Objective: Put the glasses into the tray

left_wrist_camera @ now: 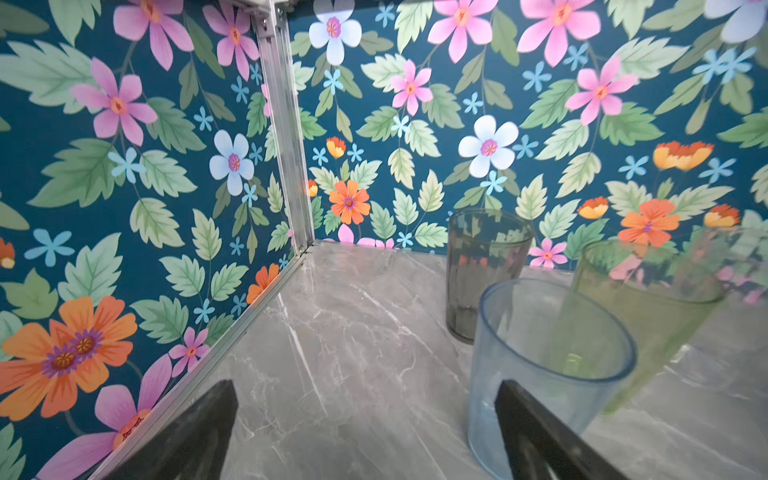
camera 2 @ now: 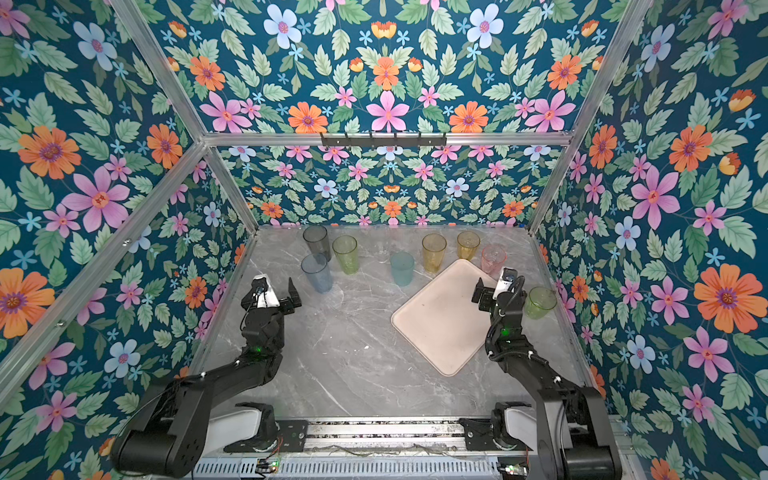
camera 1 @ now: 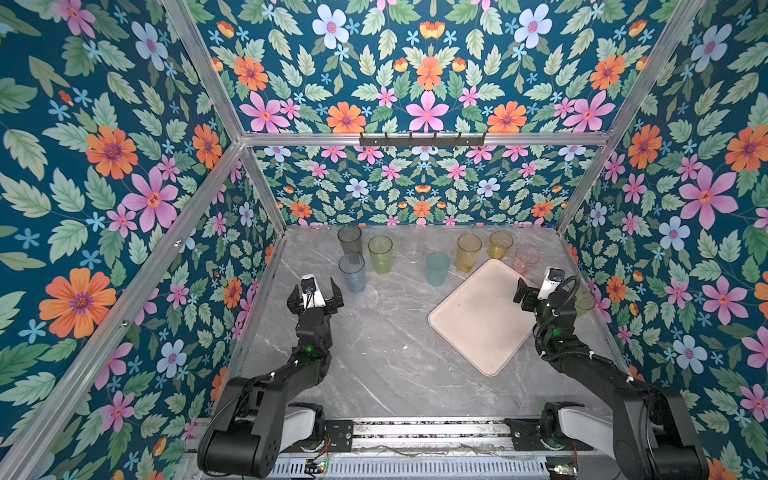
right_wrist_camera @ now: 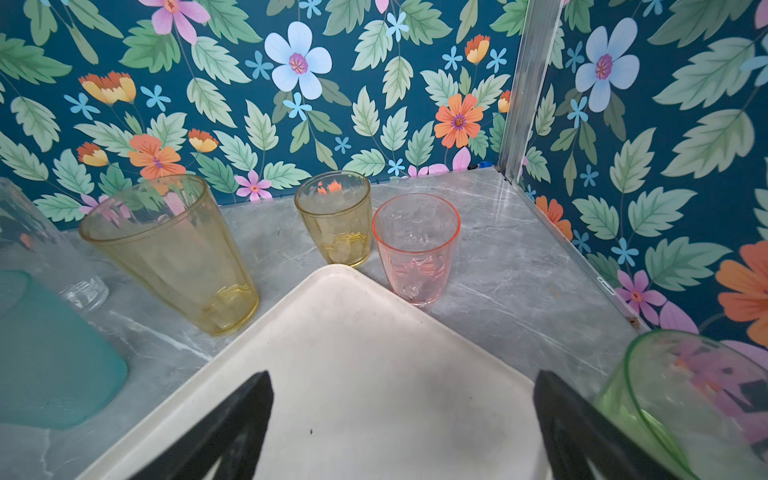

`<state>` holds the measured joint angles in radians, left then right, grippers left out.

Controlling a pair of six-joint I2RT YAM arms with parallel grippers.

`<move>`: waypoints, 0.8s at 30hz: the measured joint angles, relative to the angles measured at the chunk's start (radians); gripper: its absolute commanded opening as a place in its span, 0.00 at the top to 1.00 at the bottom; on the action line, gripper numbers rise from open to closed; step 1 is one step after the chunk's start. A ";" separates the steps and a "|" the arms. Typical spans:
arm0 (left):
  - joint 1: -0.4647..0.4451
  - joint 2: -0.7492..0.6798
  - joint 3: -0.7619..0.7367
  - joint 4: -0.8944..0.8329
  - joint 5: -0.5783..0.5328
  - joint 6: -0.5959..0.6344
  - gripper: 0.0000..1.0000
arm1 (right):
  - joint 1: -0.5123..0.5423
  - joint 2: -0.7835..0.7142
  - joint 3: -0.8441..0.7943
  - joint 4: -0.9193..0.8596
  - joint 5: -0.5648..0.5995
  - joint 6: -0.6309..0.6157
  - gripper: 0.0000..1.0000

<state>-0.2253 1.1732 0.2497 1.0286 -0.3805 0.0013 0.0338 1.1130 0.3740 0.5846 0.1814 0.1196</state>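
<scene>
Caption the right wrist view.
Open jaws frame the empty tray; tall yellow glass, short yellow glass and pink glass stand beyond.

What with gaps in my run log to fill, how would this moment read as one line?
tray: empty | left gripper: open, by pale blue tumbler | right gripper: open, over tray

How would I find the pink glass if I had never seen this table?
Find the big pale tray on the right half of the table. Beside its far corner stands the pink glass. Its nearest neighbour is a short amber glass; it alone is pink.
</scene>
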 measured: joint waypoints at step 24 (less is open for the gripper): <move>-0.706 0.141 0.550 -0.787 -0.100 -0.396 0.00 | 0.003 -0.251 0.061 -0.352 -0.436 0.424 0.03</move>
<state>-0.9314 1.3140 0.8001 0.2420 -0.4801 -0.3950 0.0368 0.8619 0.4355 0.2329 -0.2550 0.5438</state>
